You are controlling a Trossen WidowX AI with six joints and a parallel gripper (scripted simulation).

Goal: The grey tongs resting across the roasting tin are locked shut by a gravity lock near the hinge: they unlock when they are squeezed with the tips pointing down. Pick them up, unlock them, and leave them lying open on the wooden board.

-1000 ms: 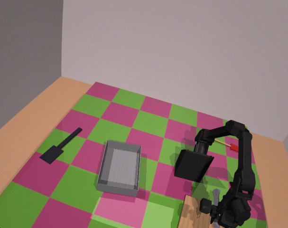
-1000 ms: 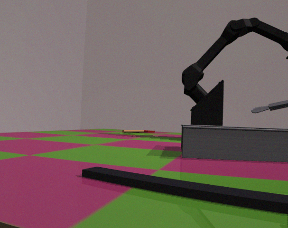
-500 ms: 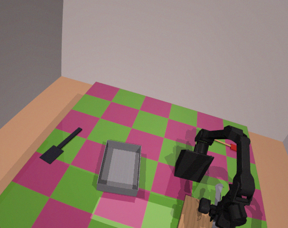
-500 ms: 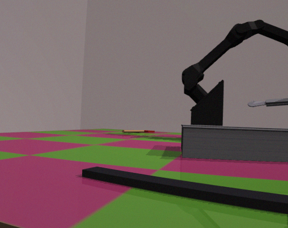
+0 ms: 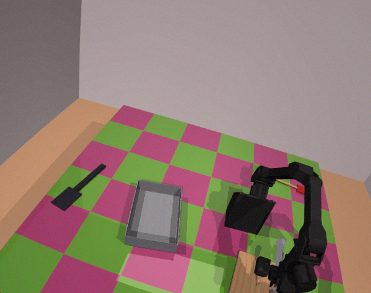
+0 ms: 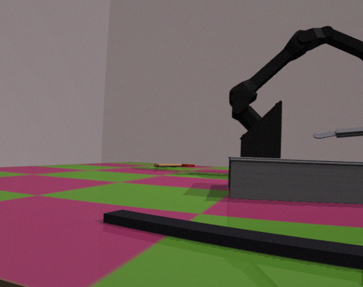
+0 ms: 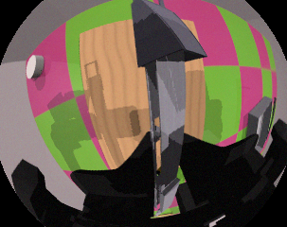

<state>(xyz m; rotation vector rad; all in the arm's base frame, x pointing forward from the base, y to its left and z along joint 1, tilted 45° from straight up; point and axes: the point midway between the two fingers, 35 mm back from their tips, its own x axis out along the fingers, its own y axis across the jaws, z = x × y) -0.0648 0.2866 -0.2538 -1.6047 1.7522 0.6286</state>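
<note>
The grey tongs [image 5: 280, 249] [image 6: 352, 134] [image 7: 172, 99] are held in the air. In the exterior view they are nearly level, with the pale rounded end slightly lower and toward the arm's base. In the wrist view their arms lie close together, below a dark wedge-shaped part. My gripper [image 5: 274, 273] [image 7: 160, 134] is shut on the tongs, above the wooden board [image 5: 242, 279] [image 7: 112, 57]. The gripper is mostly outside the exterior view. The lock's state cannot be made out. The roasting tin [image 5: 150, 245] [image 6: 298, 180] is empty.
A black spatula [image 5: 66, 198] [image 6: 237, 237] lies left of the tin. A red-headed stick [image 5: 300, 189] [image 6: 187, 165] lies behind the arm's base [image 5: 248, 211] [image 6: 265, 142]. A white cylinder [image 7: 35, 67] stands beyond the board in the wrist view.
</note>
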